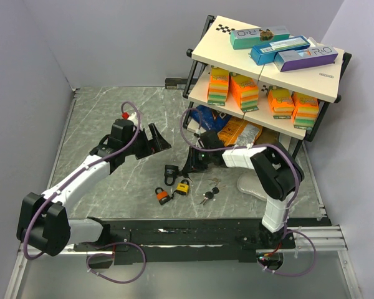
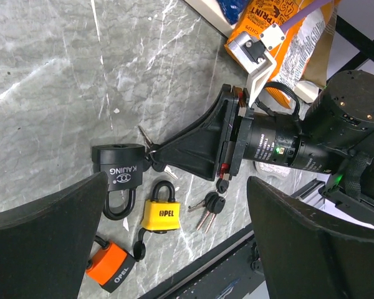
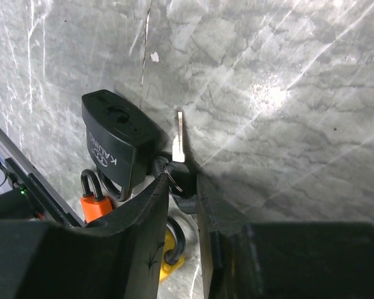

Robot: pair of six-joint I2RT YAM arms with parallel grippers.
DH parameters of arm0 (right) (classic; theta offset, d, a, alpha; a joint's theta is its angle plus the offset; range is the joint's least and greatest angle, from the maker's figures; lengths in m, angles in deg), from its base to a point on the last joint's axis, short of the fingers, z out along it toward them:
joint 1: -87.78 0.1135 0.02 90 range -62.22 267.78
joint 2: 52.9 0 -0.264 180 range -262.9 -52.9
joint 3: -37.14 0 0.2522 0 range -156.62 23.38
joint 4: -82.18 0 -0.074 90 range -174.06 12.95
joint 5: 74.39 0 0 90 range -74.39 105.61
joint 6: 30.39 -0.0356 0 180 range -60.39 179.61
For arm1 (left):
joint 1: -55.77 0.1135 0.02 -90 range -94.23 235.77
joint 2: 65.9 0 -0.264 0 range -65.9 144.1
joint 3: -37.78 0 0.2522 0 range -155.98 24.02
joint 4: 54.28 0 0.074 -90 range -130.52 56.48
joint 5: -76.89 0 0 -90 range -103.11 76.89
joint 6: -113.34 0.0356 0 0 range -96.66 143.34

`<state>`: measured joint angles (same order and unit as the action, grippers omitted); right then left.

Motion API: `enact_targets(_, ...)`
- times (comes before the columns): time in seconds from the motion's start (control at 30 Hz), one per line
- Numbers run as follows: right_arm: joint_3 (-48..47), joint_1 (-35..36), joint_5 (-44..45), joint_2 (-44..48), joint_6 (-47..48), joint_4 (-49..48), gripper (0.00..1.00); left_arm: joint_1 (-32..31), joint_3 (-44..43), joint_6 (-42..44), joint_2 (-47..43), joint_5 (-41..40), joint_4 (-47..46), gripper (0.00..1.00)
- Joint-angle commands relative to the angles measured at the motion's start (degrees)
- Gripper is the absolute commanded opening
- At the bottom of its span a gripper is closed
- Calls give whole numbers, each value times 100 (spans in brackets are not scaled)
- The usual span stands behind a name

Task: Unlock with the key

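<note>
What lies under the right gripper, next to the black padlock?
A silver metal key, its blade sticking out between the fingers of the right gripper, beside the black KAIJING padlock. Its head is between the fingertips, but the gripper does not grip it yet.

The key [image 3: 180,137] lies with its dark head between the tips of the right pincer [image 3: 182,182]. Its silver blade points straight ahead, away from them. The black KAIJING padlock [image 3: 115,144] lies flat on the worktop [image 3: 287,93] just left of those tips, its shackle seated and its keyhole end facing away.
</note>
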<state>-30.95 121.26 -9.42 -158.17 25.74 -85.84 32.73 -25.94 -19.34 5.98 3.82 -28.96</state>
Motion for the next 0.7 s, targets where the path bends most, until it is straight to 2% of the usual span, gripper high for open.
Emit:
enact_targets(0.0,-52,-8,139,-265,11,98,31,20,-208,84,-60,74,-74,98)
enact_targets(0.2,-140,-8,315,-318,135,152,20,28,-225,66,-7,65,-57,98)
enact_targets(0.43,-61,1,324,-125,266,143,1,28,-252,5,72,74,-65,98)
enact_targets(0.67,27,-8,236,174,372,29,0,28,-313,-39,151,83,-153,98)
